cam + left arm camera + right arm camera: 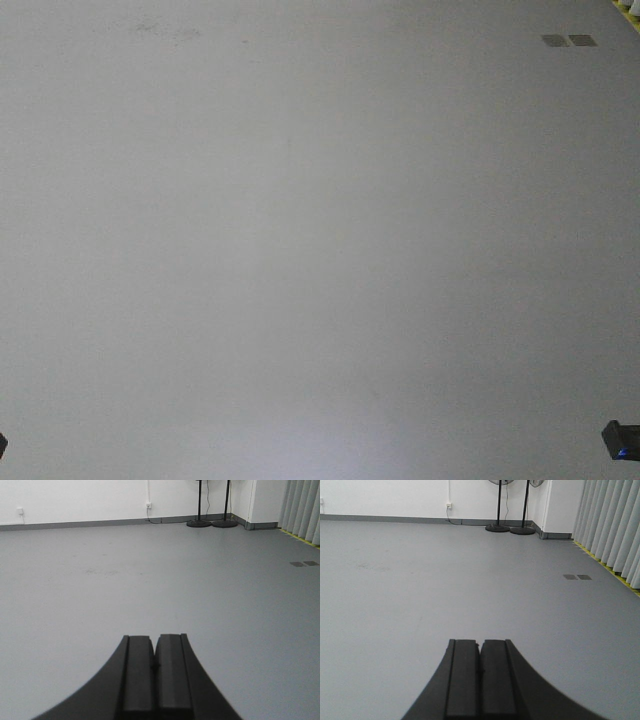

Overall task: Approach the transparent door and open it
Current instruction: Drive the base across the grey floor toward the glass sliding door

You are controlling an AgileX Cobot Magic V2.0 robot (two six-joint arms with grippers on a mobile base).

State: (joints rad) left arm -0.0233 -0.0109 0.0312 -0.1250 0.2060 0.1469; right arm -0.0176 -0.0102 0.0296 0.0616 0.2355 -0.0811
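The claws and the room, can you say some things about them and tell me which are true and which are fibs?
1. The left claw is shut with nothing in it. True.
2. The right claw is holding a cup. False: it is shut and empty too.
3. Two black stands are by the far white wall. True.
4. The floor is bright red. False: it is plain grey.
5. A glass door with a handle is right in front of the robot. False: no view shows a door; only pale blinds hang along the right side.
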